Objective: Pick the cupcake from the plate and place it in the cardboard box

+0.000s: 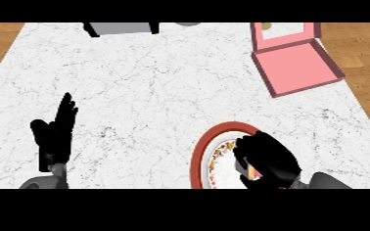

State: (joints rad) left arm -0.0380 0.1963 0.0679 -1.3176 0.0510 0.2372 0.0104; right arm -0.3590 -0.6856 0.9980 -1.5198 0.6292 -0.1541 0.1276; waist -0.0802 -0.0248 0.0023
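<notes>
A round plate (204, 149) with a red rim and patterned white centre lies at the lower right of the marble counter. My right hand (267, 159) sits over the plate with its fingers curled round the cupcake (254, 175); only a small orange and pink bit of it shows under the hand. The pink open box (296, 68) lies at the upper right, its lid raised at the back, well apart from the hand. At the lower left my left hand (55, 134) rests open, fingers up.
A grey appliance (120, 28) stands at the counter's back edge, left of centre. Wooden floor shows beyond the counter on both sides. Bare marble (159, 88) stretches between the plate and the box.
</notes>
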